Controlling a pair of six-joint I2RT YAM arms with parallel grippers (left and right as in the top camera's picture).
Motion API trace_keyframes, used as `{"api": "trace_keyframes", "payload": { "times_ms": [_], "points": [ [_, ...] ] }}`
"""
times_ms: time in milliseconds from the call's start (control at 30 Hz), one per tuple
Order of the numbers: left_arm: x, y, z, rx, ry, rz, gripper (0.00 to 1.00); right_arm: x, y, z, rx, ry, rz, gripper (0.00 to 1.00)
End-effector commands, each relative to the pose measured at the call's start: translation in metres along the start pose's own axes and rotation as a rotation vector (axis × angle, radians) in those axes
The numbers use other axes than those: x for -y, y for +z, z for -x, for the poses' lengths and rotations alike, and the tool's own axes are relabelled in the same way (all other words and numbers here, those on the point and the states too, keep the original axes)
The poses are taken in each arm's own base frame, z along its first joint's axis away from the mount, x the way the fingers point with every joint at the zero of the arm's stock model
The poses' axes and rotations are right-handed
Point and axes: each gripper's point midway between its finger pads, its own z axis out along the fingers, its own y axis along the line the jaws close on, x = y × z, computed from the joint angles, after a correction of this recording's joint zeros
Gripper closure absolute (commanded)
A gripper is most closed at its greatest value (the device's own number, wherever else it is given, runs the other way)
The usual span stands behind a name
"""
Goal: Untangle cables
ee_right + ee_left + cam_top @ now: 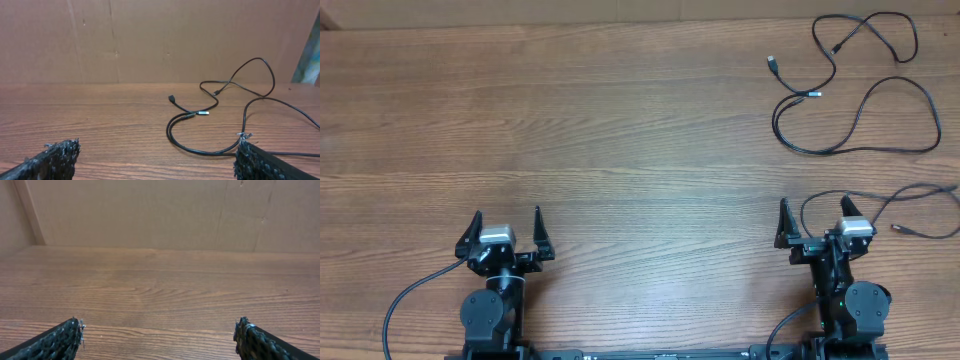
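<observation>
Nearest the base, both arms parked at 6 o'clock edge of table point(620, 130). Left gripper point(507, 228) at approx 7 o'clock, jaws spread wide, nothing between; left wrist view confirms bare wood only btwn fingertips point(60, 337). Prob. a rest/home pose, clear of work area.

Right gripper point(812, 222) at approx 5 o'clock, likewise spread wide & empty. Thin black strand point(920, 190) loops just beside/over the wrist, trailing out toward 3 o'clock w/ a small plug end point(898, 229); can't tell from overhead whether it touches the arm or is one of the task cords.

Further out, cables point(860, 100) lie at approx 1–2 o'clock, well apart from left arm, nearer right. Look like loose strands, not a tight knot: one big open loop, a smaller loop beyond toward far edge, silver-tipped plugs point(772, 64) free at the left side. Right wrist view shows same cords point(200, 135) flat on wood ahead, crossing at a couple of spots near a plug point(202, 113).

Judgement: mostly spread already, few crossings left; right arm better placed for reach.
</observation>
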Motion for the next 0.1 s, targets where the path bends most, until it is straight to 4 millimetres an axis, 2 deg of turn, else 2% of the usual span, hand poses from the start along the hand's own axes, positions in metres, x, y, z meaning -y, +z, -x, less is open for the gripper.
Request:
{"api": "trace_keyframes", "payload": {
  "times_ms": [0, 67],
  "points": [
    [0.0024, -0.0004, 0.0008, 0.008, -0.022, -0.012, 0.00, 0.0009, 0.0001, -0.0011, 0.006, 0.005, -0.005, 0.00],
    [0.0023, -0.0004, 0.0010, 0.008, -0.021, -0.011, 0.01, 0.0009, 0.0000, -0.0010, 0.007, 0.005, -0.005, 0.00]
  ]
}}
